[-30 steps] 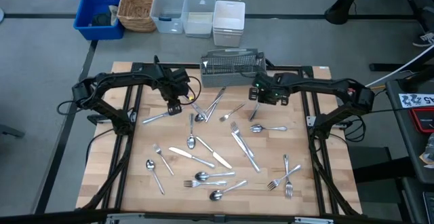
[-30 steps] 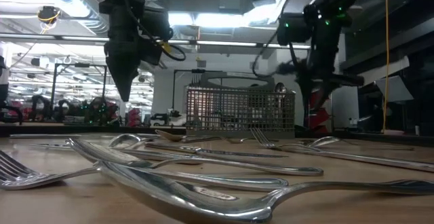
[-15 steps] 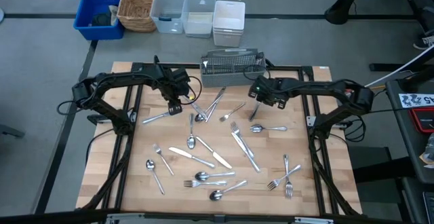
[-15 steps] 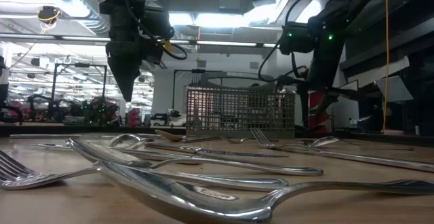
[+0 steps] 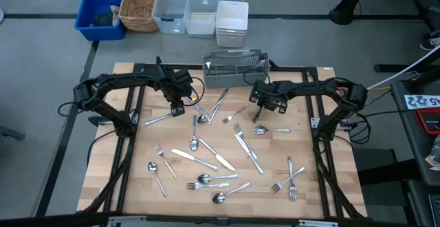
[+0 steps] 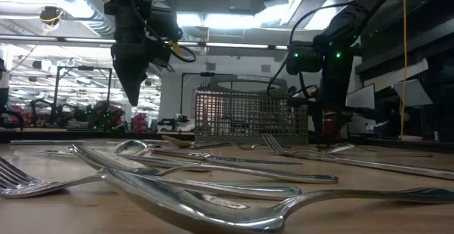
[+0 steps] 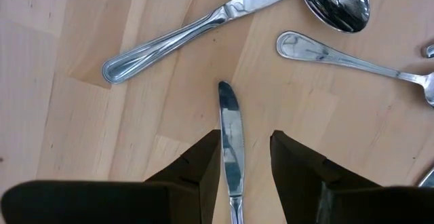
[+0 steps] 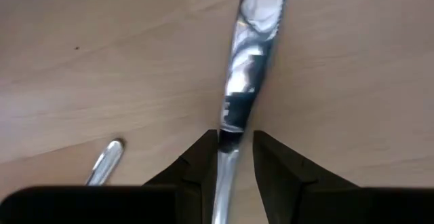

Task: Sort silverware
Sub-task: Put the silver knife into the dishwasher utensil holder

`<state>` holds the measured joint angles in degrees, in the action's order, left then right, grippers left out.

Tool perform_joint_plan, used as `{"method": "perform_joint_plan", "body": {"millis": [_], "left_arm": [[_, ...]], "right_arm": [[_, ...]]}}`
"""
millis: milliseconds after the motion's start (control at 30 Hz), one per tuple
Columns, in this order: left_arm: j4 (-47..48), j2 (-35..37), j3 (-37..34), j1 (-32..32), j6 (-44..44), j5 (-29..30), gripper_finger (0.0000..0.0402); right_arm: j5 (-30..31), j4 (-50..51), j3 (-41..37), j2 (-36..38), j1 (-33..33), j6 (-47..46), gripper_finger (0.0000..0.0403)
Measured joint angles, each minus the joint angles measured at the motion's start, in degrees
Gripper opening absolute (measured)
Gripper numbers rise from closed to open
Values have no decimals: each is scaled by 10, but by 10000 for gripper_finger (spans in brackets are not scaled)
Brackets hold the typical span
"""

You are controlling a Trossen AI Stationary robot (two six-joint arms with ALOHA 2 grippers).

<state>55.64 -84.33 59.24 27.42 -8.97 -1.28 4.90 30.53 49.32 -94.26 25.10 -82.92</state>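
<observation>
My left gripper (image 7: 245, 157) has a slim, polished knife (image 7: 230, 139) on the table below its narrowly parted fingers. My right gripper (image 8: 234, 156) is low over another shiny knife (image 8: 247, 68). Glossy silverware (image 5: 206, 159) is scattered across the pale wooden table (image 5: 137, 179). The wire-mesh basket (image 5: 236, 67) sits at the far edge.

Light wood table (image 5: 130, 186): scattered silverware (image 5: 206, 159) across top; wire-mesh basket (image 5: 236, 68) at far edge.
</observation>
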Motion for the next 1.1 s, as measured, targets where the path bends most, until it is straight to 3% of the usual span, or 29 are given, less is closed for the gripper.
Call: {"method": "perform_joint_plan", "body": {"millis": [200,500,833,1100], "left_arm": [[-14,0,0,0,-1,0,115],[-14,0,0,0,-4,0,115],[-12,0,0,0,-4,0,115],[-12,0,0,0,-4,0,115]], "right_arm": [[-6,-17,2,-24,0,-11,95],[-13,39,3,-30,0,-8,93],[-25,64,4,-30,0,8,40],[-26,63,4,-30,0,19,40]]}}
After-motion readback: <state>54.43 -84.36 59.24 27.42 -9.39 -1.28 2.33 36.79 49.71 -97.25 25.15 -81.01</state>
